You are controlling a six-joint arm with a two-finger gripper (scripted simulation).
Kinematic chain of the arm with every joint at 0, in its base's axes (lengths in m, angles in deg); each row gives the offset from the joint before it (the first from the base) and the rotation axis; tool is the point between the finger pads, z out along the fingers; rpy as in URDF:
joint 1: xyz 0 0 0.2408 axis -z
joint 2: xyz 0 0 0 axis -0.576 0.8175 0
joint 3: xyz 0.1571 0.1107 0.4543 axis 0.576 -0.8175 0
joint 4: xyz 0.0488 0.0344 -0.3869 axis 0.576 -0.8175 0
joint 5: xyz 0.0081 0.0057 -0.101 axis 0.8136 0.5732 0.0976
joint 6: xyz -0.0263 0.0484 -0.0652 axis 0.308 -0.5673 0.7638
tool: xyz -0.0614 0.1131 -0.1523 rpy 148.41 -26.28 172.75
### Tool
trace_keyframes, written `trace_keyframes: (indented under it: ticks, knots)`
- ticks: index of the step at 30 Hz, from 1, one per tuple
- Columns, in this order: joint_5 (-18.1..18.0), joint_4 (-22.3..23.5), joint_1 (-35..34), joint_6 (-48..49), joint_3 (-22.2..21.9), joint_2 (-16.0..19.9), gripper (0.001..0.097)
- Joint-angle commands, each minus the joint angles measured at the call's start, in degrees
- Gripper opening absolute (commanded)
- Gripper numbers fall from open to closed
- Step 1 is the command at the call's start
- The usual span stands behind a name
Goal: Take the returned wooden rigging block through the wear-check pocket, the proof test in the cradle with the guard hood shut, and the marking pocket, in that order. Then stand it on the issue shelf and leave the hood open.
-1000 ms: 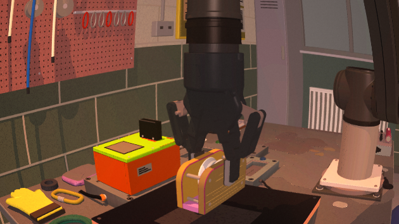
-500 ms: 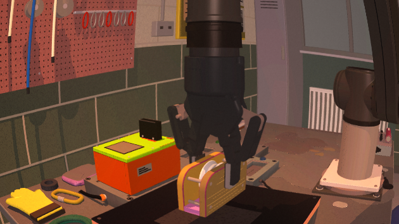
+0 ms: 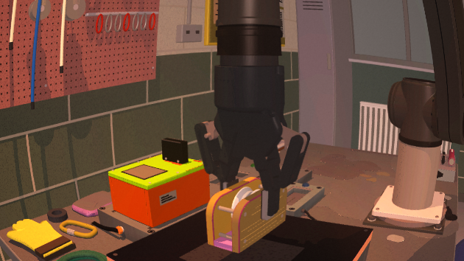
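Observation:
Low in the middle of the bench, the wooden rigging block (image 3: 246, 214) hangs over a black mat (image 3: 257, 243). It is tan with magenta edging and a white sheave inside. My gripper (image 3: 248, 191) comes straight down onto it, fingers clamped across its cheeks, holding it. To its left stands the orange box with a yellow-green lid (image 3: 158, 188), a black handle (image 3: 175, 150) on the lid's far edge. Behind the block a grey framed pocket (image 3: 303, 193) lies flat on the bench, partly hidden by my fingers.
Behind, a green tiled wall carries a red pegboard (image 3: 79, 44) with tools. The arm's base (image 3: 412, 184) stands on the right. A yellow glove (image 3: 38, 236), a yellow carabiner (image 3: 78, 228), a tape roll (image 3: 57, 214) and a pink pad (image 3: 90, 206) lie at the left edge.

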Motion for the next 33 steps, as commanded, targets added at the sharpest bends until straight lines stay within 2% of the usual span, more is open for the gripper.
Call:
trace_keyframes:
  ticks: [1,33]
  knots:
    - [0.00,0.00,0.00,0.00,0.11,-0.08,0.0080]
    - [0.00,1.36,0.00,0.00,-0.81,0.35,0.0080]
